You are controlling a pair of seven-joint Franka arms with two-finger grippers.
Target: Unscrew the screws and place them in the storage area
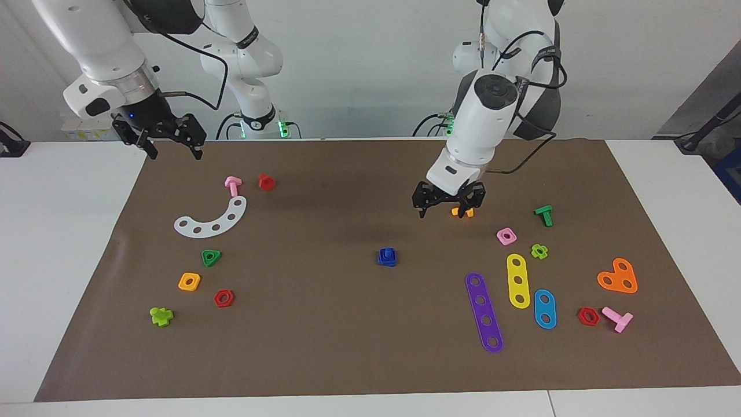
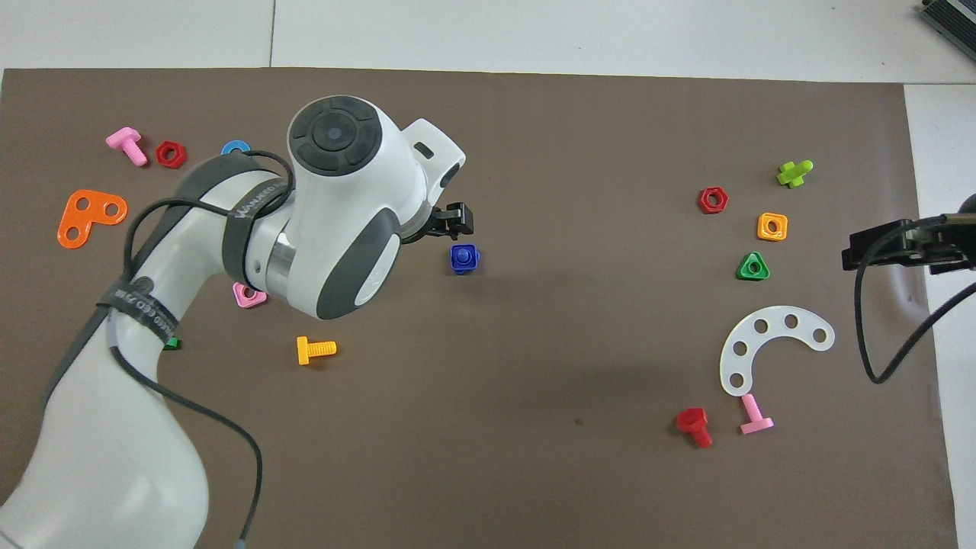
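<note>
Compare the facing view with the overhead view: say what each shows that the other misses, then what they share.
Only the facing view shows the purple strip, the yellow strip and the light-green nut; in the overhead view the left arm covers that part of the mat. It also shows the right claw whole, raised over the mat's edge.

Only the overhead view shows the whole orange bolt lying clear on the mat.

Both show the dark-blue bolt near the mat's middle, the left claw close by it but apart, and the white curved strip.
</note>
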